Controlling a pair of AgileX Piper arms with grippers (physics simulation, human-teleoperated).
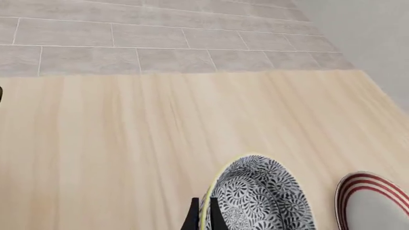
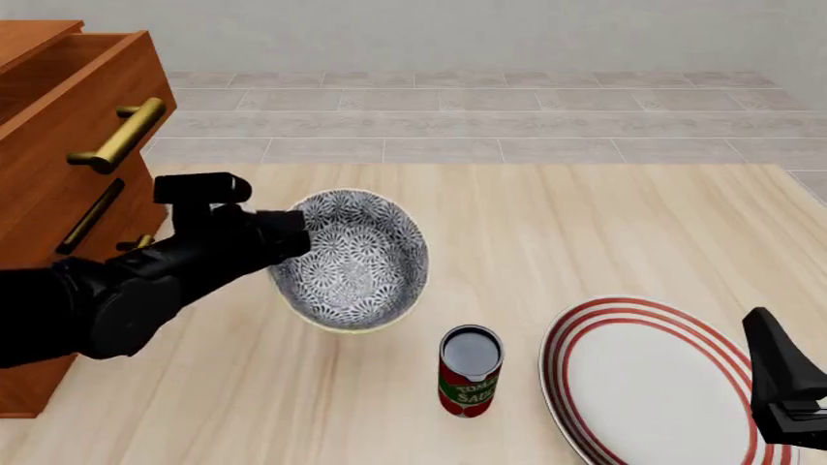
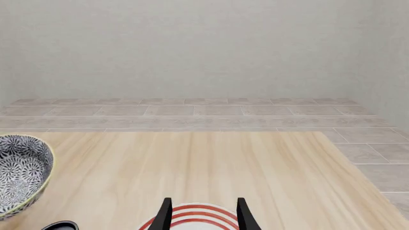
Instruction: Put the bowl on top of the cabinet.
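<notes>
The bowl, white with a dense dark floral pattern and a yellow-green rim, hangs tilted above the table, its opening facing the camera. My left gripper is shut on its left rim; the left wrist view shows the fingers pinching the rim of the bowl. The reddish-brown cabinet with brass handles stands at the far left, just left of the bowl. My right gripper is open and empty at the table's front right, over the plate. In the right wrist view the bowl also shows.
A flat white plate with red rings lies at the front right. A tomato can stands upright just below the bowl, between bowl and plate. The light wooden table ends at a grey tiled floor behind.
</notes>
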